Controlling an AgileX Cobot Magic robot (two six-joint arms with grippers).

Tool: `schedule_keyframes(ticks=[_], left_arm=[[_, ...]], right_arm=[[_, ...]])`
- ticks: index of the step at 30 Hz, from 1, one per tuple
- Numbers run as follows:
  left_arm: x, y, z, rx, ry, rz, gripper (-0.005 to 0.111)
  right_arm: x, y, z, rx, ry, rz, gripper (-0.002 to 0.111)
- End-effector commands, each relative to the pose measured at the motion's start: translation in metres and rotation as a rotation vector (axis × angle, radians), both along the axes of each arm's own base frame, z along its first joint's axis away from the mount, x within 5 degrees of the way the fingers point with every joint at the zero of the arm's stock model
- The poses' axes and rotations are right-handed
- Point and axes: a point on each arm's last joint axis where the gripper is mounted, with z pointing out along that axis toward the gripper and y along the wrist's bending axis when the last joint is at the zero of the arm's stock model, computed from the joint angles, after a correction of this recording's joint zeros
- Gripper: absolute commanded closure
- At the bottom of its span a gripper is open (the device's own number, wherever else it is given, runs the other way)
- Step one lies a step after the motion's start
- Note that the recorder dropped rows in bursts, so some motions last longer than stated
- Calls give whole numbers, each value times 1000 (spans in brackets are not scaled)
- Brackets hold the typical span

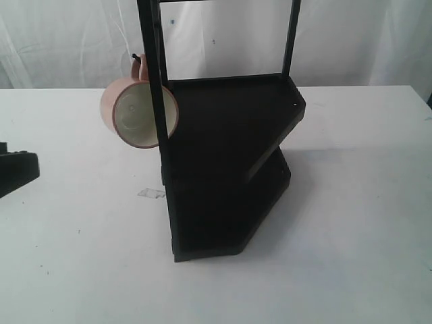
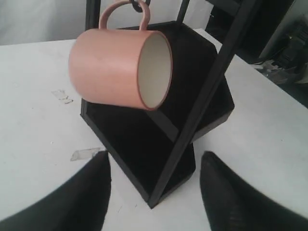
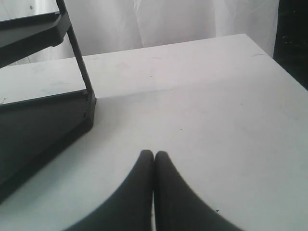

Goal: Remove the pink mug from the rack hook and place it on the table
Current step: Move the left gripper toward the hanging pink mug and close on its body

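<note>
The pink mug [image 1: 138,115] hangs by its loop handle from the rack hook [image 1: 137,57], its cream mouth tilted towards the exterior camera. It hangs at the left side of the tall black rack [image 1: 229,155], which stands on the white table [image 1: 351,270]. In the left wrist view the mug [image 2: 108,67] hangs under the hook [image 2: 139,6], ahead of and above my left gripper [image 2: 155,155], which is open and empty. Only a dark part of the left arm [image 1: 15,172] shows in the exterior view. My right gripper [image 3: 154,154] is shut with nothing in it, over bare table beside the rack [image 3: 43,120].
A scrap of clear tape [image 1: 151,193] lies on the table just left of the rack's base; it also shows by one left finger as the tape [image 2: 85,154]. A white curtain [image 1: 67,40] hangs behind the table. Dark equipment [image 2: 284,43] stands past the table's edge.
</note>
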Motion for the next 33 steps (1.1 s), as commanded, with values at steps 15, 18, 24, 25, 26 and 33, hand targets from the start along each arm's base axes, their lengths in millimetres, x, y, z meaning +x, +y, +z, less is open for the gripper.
schedule_keyframes(ticks=[15, 18, 24, 25, 26, 33], left_arm=[[89, -25, 12, -17, -180, -123, 46], [96, -29, 7, 96, -204, -132, 46], [98, -36, 2, 184, -189, -104, 46], [99, -37, 0, 202, -188, -97, 46], [99, -38, -1, 219, -189, -96, 46], [112, -46, -4, 270, -159, -57, 46]], right_arm=[[0, 0, -1, 0, -7, -6, 108], [0, 0, -1, 0, -7, -6, 108], [0, 0, -1, 0, -7, -6, 108], [0, 0, -1, 0, -7, -6, 108], [0, 0, -1, 0, -7, -6, 108], [0, 0, -1, 0, -7, -6, 108]])
